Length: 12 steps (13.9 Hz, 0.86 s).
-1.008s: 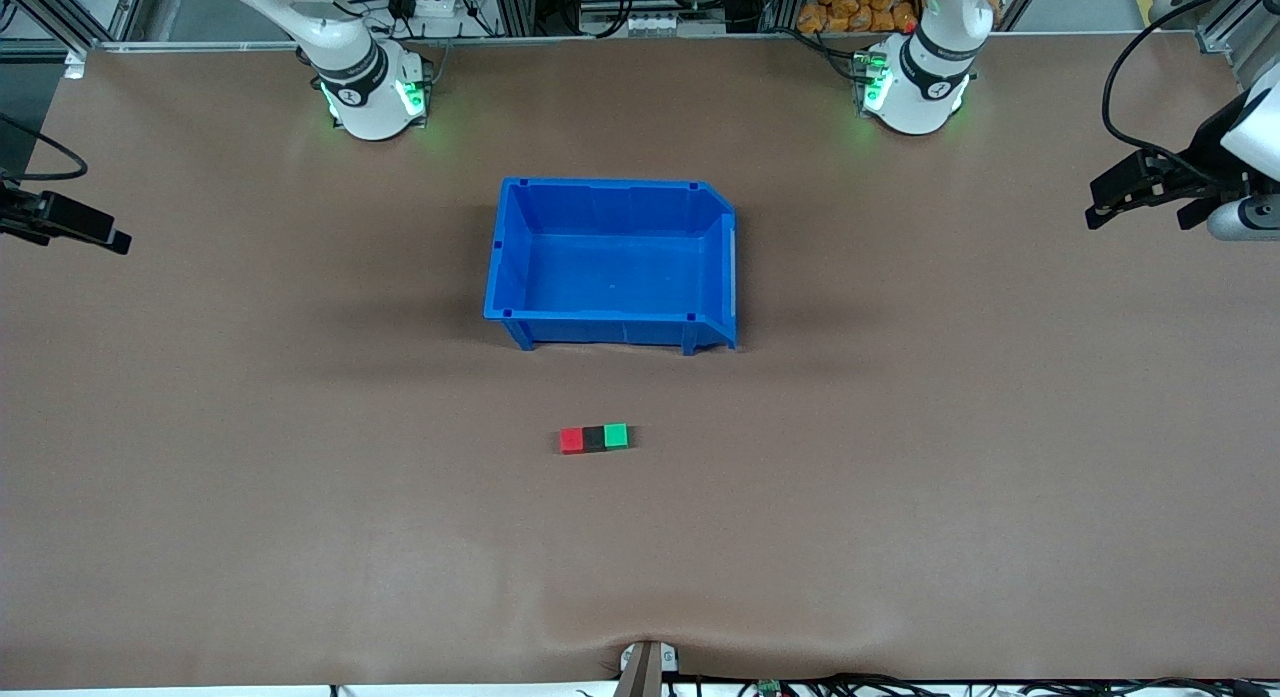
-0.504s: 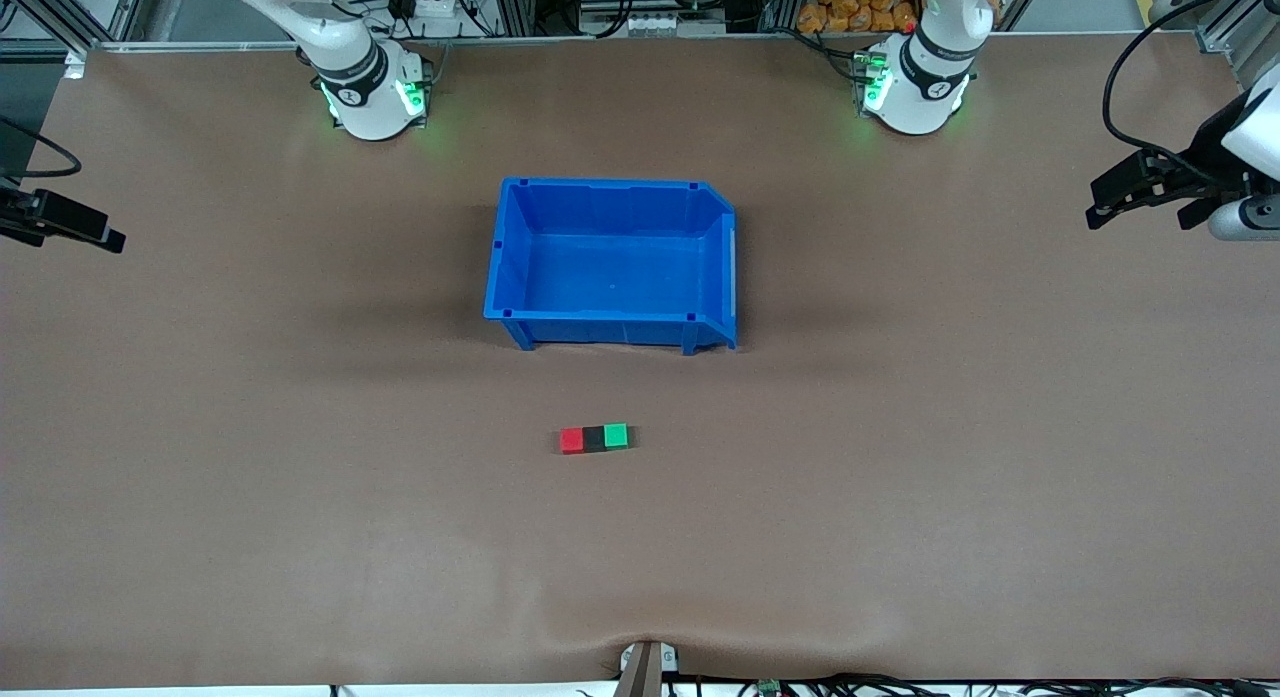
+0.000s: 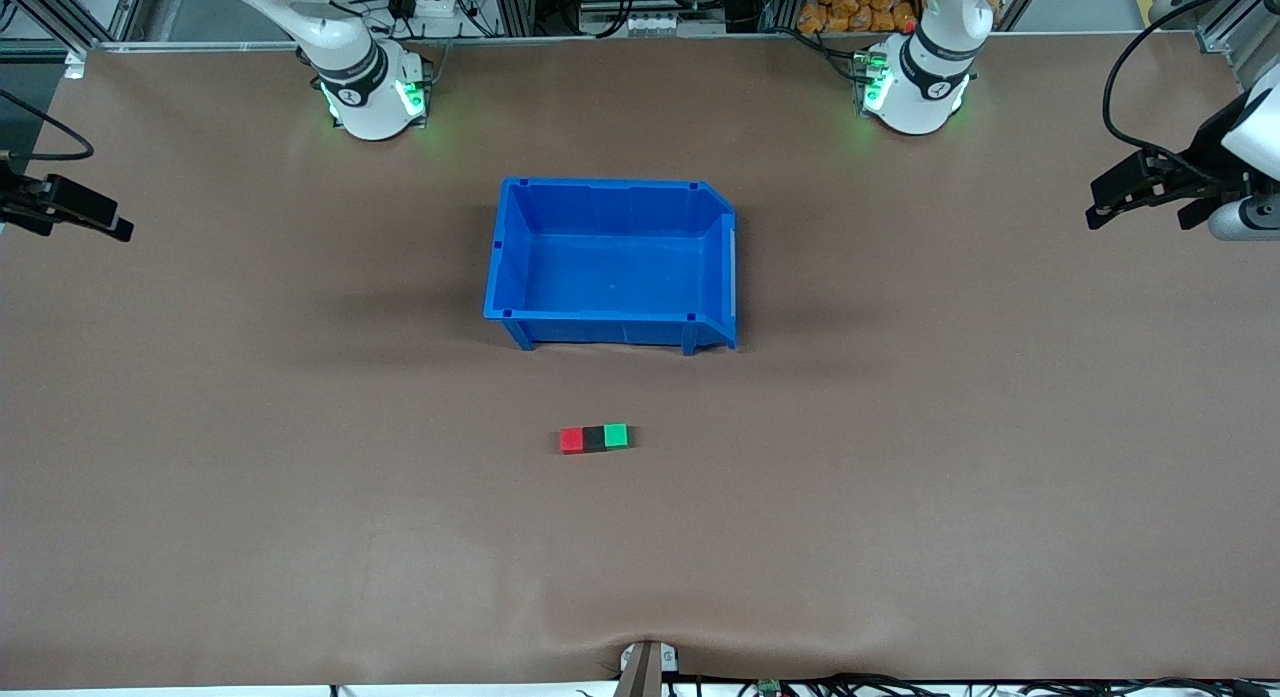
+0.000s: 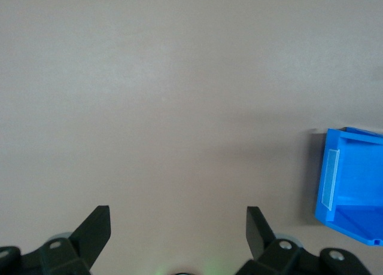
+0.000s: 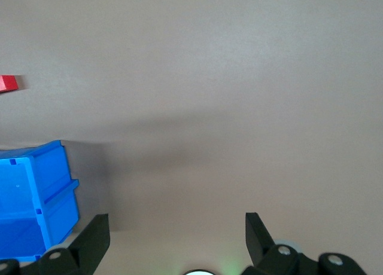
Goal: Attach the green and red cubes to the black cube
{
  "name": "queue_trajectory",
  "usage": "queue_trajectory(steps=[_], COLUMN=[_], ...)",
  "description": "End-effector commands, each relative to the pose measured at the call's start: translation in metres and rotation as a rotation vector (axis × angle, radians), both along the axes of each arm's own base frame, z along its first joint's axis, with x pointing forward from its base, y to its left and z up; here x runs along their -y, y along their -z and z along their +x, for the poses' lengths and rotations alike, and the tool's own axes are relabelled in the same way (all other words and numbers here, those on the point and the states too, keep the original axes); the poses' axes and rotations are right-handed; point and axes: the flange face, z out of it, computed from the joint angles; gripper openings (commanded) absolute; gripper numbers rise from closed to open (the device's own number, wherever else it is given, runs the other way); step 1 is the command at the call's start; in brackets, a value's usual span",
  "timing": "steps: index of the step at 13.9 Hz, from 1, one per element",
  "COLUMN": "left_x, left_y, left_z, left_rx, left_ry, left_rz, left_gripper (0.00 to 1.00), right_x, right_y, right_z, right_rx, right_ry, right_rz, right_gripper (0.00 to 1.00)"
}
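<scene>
The small red cube [image 3: 571, 440], matte black cube [image 3: 594, 438] and green cube [image 3: 616, 435] sit touching in a row mid-table, nearer the camera than the blue plastic bin [image 3: 612, 322], while the left gripper [image 3: 1108, 203] and right gripper [image 3: 105, 224] hang over the table's ends, jaws open and empty.

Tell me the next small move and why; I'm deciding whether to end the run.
Probably none beyond parking: red cube, black cube and green cube sit joined in a row, while left gripper and right gripper hang open at the table's ends.

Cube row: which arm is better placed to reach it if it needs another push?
Neither clearly: red cube, black cube and green cube already touch; left tool and right tool wait open at the ends.
</scene>
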Motion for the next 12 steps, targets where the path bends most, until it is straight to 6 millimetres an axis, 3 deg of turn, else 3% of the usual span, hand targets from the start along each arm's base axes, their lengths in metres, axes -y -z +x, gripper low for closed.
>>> queue_trajectory(steps=[1, 12], left_x=[-0.0034, -0.0043], left_y=[-0.0031, -0.0031], left_z=[0.0015, 0.0016], left_rx=[-0.006, -0.006], left_ry=[0.013, 0.005], left_rz=[0.005, 0.004], left_gripper=[1.0, 1.0], right_x=[0.0041, -0.0004], right_y=[-0.0065, -0.0159], right_z=[-0.0099, -0.0079], right_rx=[0.014, 0.028], right_ry=[-0.007, -0.027], right_rz=[-0.018, -0.015], right_gripper=[1.0, 1.0])
